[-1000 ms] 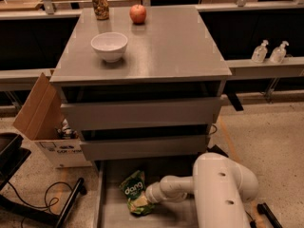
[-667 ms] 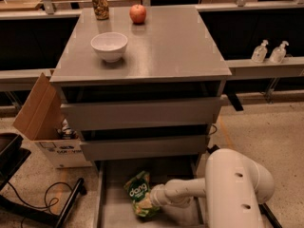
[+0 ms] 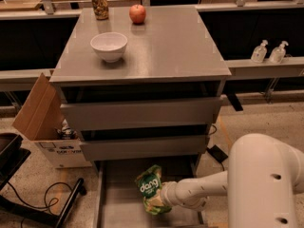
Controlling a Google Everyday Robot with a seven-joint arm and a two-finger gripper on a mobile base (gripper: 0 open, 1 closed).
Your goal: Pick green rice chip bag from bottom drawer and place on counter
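Observation:
The green rice chip bag (image 3: 150, 188), with white "dang" lettering, stands upright just above the floor of the open bottom drawer (image 3: 118, 210). My gripper (image 3: 158, 204) reaches in from the right at the end of the white arm (image 3: 204, 190) and is shut on the bag's lower right side. The bag hides most of the fingers. The grey counter (image 3: 171, 46) is the cabinet's top, well above the bag. The two upper drawers (image 3: 142, 113) are pushed in.
On the counter stand a white bowl (image 3: 109, 45), a red apple (image 3: 137, 14) and a can (image 3: 99, 4). A cardboard box (image 3: 40, 113) sits left of the cabinet. Two pump bottles (image 3: 269, 52) stand on a ledge at right. Cables and a black stand lie at lower left.
The bag leaned low in the drawer, already gripped; now it is upright, raised and shifted right with the gripper. My arm's large white link has swung right and closer to the camera.

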